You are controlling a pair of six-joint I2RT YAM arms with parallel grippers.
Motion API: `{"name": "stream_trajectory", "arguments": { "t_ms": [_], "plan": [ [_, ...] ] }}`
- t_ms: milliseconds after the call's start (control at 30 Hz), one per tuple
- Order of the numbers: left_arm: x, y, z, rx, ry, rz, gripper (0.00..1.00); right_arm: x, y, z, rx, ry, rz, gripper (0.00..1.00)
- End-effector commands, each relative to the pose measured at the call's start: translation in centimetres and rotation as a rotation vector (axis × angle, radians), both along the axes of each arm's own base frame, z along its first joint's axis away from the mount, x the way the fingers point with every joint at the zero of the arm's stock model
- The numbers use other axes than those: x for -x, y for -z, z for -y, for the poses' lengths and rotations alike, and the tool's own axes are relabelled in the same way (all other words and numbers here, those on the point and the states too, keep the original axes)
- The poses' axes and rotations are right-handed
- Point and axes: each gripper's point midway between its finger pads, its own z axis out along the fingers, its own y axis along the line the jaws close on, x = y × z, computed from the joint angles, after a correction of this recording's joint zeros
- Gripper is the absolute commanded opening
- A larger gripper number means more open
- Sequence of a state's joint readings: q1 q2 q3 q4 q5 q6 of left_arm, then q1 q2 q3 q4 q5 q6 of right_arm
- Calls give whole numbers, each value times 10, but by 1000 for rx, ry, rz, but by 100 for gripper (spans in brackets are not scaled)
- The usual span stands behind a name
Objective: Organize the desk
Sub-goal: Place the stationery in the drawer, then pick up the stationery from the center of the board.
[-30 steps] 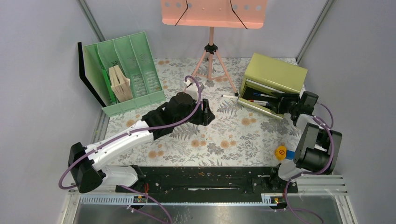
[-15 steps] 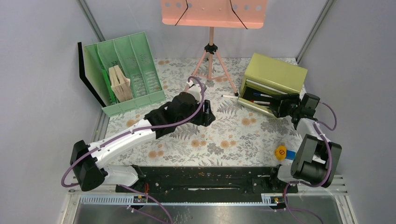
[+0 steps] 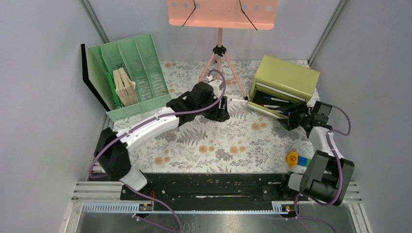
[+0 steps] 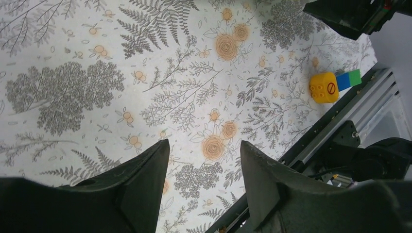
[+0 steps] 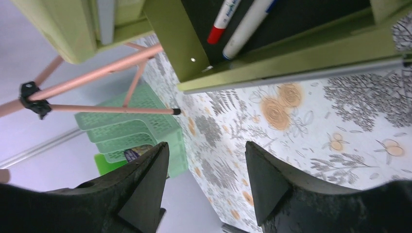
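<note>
Spreading across the middle of the frame, the desk (image 3: pixel 252 141) with its fern and orange-flower print lies under both arms and carries a green file rack (image 3: pixel 141 63) at its far left corner, a pink music stand (image 3: pixel 219 48) at the far edge, and an olive drawer box (image 3: pixel 286 77) at the far right corner. The left arm has moved only a little: a second ago it hung over the middle of the desk, and it has since come slightly lower there. The left gripper (image 3: pixel 219 114) now sits just beside the white pen (image 3: pixel 238 100) lying loose in front of the box. Its jaws stand apart with only bare print between them. The right arm has drawn back from the open drawer (image 3: pixel 272 104), where markers already lie. The right gripper (image 3: pixel 294 119) hangs just off the drawer's front, fingers spread and empty. That suggests a marker has just been dropped off and the loose pen is next, probably for the left arm. A yellow block (image 3: pixel 292 158) with a blue and green one beside it waits near the right end of the near edge.
</note>
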State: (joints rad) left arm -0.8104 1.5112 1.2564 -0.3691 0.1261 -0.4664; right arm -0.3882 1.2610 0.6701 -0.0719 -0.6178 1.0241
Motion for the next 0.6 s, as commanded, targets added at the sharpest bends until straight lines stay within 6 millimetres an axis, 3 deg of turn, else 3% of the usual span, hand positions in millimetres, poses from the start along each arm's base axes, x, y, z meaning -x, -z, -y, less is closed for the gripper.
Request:
{"name": "stream_trajectory", "arguments": {
  "t_ms": [0,267,567],
  "plan": [
    [-12,-9,21,-42,106,32,57,23,9,-11,27,-92,-25,66],
    [-46,28,52,-130,152,14,64,35,18,-17,33,-130,-49,66],
    [-107,42,94,-89,-21,0,66,37,16,-18,45,-167,-53,66]
  ]
}}
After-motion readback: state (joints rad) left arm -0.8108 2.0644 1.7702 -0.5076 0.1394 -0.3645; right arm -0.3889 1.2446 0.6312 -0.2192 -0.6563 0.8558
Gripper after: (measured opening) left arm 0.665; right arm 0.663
